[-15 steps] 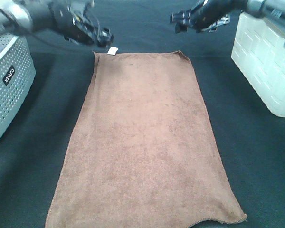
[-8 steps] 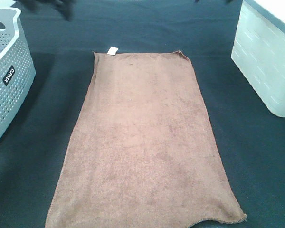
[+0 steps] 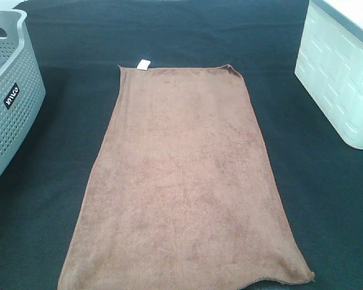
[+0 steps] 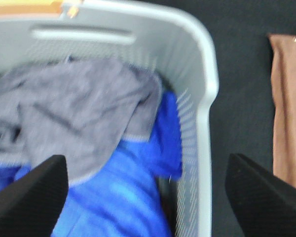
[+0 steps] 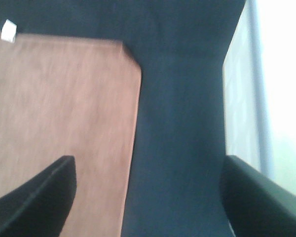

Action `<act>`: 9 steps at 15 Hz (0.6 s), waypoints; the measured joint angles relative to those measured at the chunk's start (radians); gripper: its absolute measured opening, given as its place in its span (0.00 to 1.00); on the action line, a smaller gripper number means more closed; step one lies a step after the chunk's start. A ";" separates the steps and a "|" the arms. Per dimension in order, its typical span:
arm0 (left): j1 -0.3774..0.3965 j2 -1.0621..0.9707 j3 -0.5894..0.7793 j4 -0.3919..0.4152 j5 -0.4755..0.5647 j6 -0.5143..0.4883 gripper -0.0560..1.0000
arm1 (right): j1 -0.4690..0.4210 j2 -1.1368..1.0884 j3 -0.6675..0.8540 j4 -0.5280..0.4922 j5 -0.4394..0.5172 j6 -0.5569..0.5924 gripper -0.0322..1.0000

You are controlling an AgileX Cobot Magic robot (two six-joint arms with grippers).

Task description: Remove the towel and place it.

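Note:
The reddish-brown towel [image 3: 181,181] lies flat and spread out on the black table cover, with its white tag [image 3: 144,64] at the far left corner. Neither gripper shows in the exterior high view. My left gripper [image 4: 148,197] is open and empty above the grey basket [image 4: 207,98]; an edge of the towel [image 4: 287,108] shows beside that basket. My right gripper [image 5: 148,197] is open and empty above the black cover, between the towel's far right corner [image 5: 59,98] and the white bin [image 5: 241,98].
A grey perforated basket [image 3: 12,115] stands at the left, holding grey [image 4: 74,108] and blue [image 4: 128,197] clothes. A white bin [image 3: 339,78] stands at the right. Black table cover [image 3: 60,157] surrounds the towel.
Both arms, which hovered over the towel's far corners one second ago, have pulled back out of the exterior high view. The towel has not moved.

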 joint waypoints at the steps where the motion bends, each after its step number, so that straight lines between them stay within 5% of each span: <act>1: 0.006 -0.061 0.093 0.003 0.000 0.007 0.82 | 0.000 -0.065 0.091 0.019 0.000 0.000 0.74; 9: 0.014 -0.880 0.970 -0.003 -0.166 0.017 0.82 | 0.000 -0.910 0.925 0.037 0.009 0.081 0.74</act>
